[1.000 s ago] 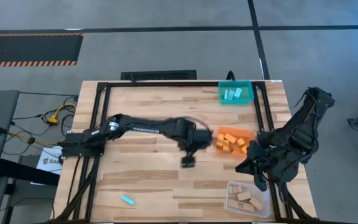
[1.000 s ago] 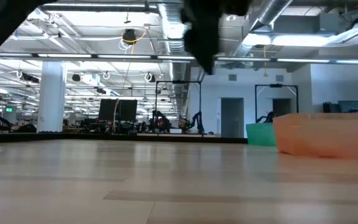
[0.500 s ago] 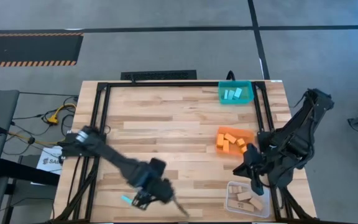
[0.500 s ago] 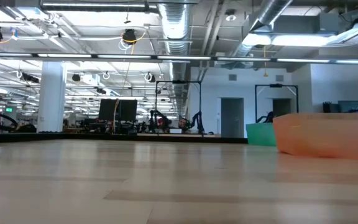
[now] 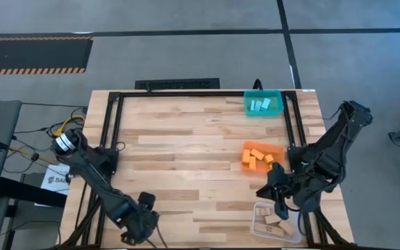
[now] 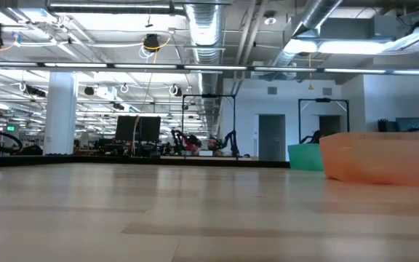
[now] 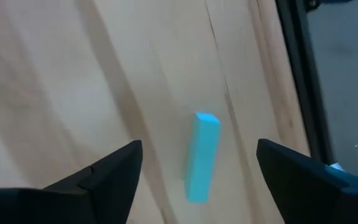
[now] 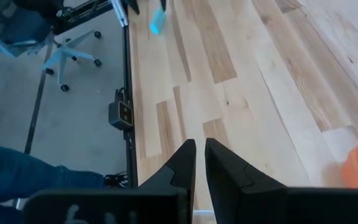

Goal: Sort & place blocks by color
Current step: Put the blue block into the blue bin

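One light blue block (image 7: 202,155) lies flat on the table near its near left corner. My left gripper (image 7: 197,146) hovers over it, open, one finger on either side and apart from it. In the high view my left gripper (image 5: 142,217) hides the block. The block also shows far off in the right wrist view (image 8: 158,22). My right gripper (image 5: 273,191) is slightly open and empty between the orange bin (image 5: 278,149) and the clear bin (image 5: 258,221). Orange blocks (image 5: 257,158), light blue blocks (image 5: 259,105) and tan blocks (image 5: 276,222) lie in the bins.
The teal bin (image 5: 278,99) stands at the far right, the orange bin at mid right and the clear bin at the near right corner. A black frame (image 5: 110,125) runs along the table's edges. The orange bin (image 6: 380,156) and the teal bin (image 6: 304,156) show in the low view.
My left arm has swung from beside the orange bin at mid table toward the near left corner and now hangs over the light blue block. My right gripper has drifted a little toward the near edge.
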